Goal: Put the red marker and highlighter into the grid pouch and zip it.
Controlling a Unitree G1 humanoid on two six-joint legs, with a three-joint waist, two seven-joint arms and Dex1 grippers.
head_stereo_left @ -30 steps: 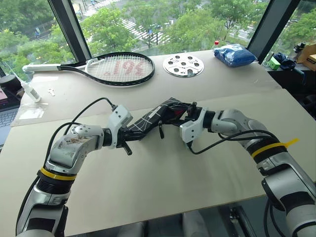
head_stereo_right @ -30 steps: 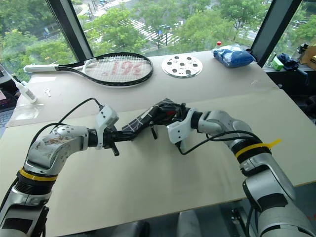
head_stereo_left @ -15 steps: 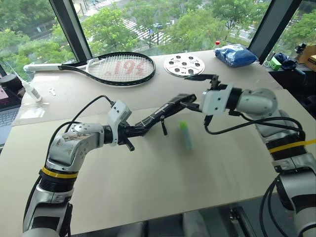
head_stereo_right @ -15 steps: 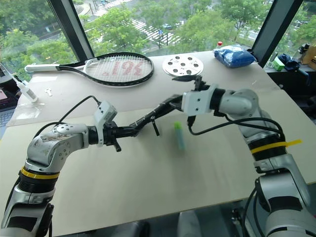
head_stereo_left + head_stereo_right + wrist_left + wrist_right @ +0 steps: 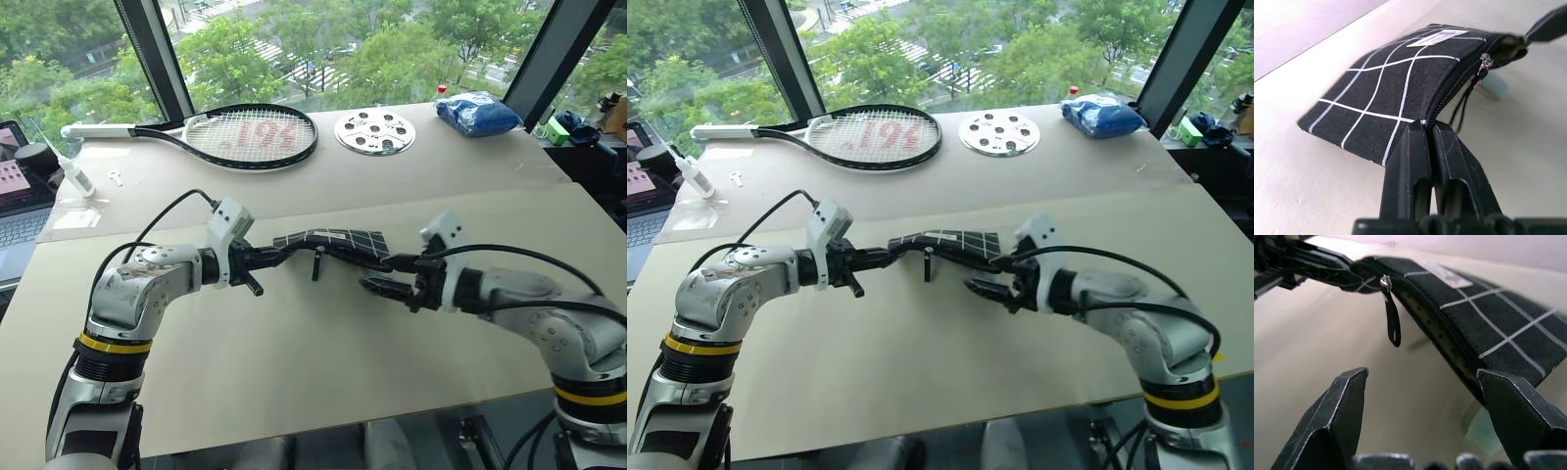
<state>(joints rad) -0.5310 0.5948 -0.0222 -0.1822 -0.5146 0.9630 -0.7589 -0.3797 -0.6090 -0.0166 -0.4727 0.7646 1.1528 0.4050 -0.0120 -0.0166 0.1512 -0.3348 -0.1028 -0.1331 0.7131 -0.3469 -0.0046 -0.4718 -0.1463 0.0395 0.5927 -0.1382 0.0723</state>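
The grid pouch (image 5: 333,239), black with white lines, hangs roughly level above the table, and my left gripper (image 5: 273,257) is shut on its left end. Its zipper stands open along the near edge, with the pull cord (image 5: 318,264) dangling from the slider near my left fingers (image 5: 1410,161). My right gripper (image 5: 374,271) is open just off the pouch's right end, nothing between its fingers. The highlighter (image 5: 1483,430) shows as a pale green shape on the table beneath the pouch (image 5: 1400,78). The red marker is out of view.
A tennis racket (image 5: 245,137), a perforated metal disc (image 5: 374,131) and a blue bag (image 5: 478,111) lie at the back of the table. A laptop (image 5: 15,211) and a white tube (image 5: 73,174) sit at the far left.
My right gripper left the pouch's mouth, swung up, then came down and back to the pouch's right end, rolled over. The highlighter appeared on the table. The pouch flattened from tilted to level.
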